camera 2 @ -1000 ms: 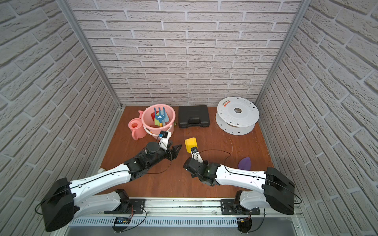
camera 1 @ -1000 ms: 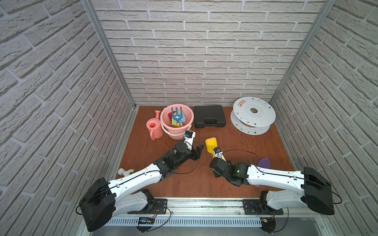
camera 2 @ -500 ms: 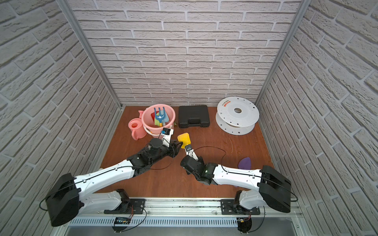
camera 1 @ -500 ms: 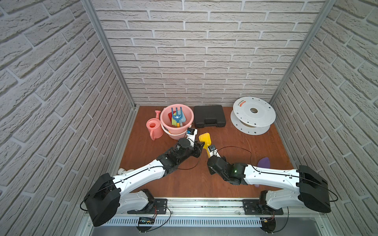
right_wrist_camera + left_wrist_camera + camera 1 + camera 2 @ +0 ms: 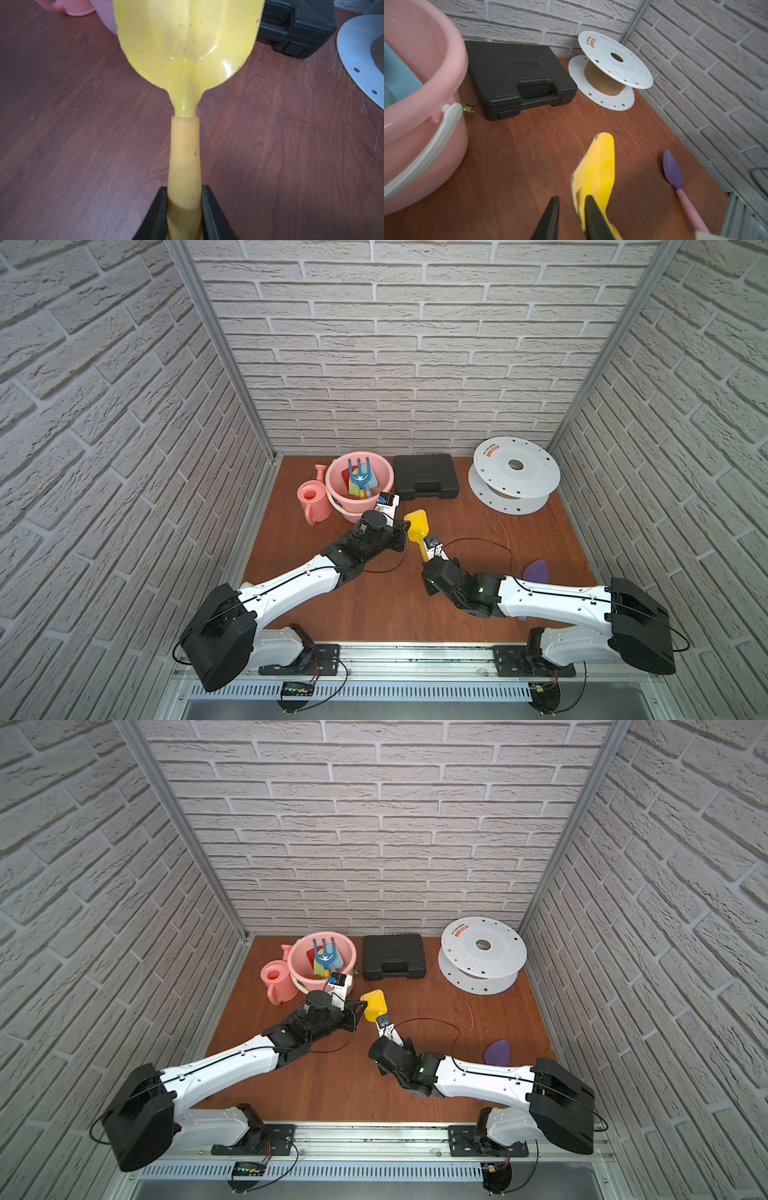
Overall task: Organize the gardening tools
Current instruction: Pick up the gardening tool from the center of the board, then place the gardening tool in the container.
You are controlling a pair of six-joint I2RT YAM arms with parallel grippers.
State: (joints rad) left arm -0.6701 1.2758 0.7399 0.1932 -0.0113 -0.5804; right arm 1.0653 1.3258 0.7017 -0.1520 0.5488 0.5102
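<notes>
My right gripper [image 5: 184,188] is shut on the handle of the yellow spade [image 5: 187,41], which it holds off the table with the blade pointing toward the pink bucket [image 5: 331,485]. My left gripper [image 5: 572,197] stands at the blade [image 5: 598,166]. Its jaws are narrowly apart: one finger lies against the blade's edge, and bare table shows beside the other. Both top views show the two grippers meeting at the spade [image 5: 375,1002]. The bucket holds a blue rake [image 5: 359,475] and red, green and pale blue tools. A pink watering can [image 5: 311,502] stands beside it. A purple trowel [image 5: 536,570] lies on the table at the right.
A black case [image 5: 426,477] and a white reel [image 5: 515,466] stand along the back wall. A small brass fitting [image 5: 468,109] lies between bucket and case. A black cable [image 5: 478,541] loops over the table by the right arm. Brick walls close three sides.
The right arm has carried the yellow spade left, toward the bucket. The left gripper has stayed close by and narrowed its jaws around the blade's edge.
</notes>
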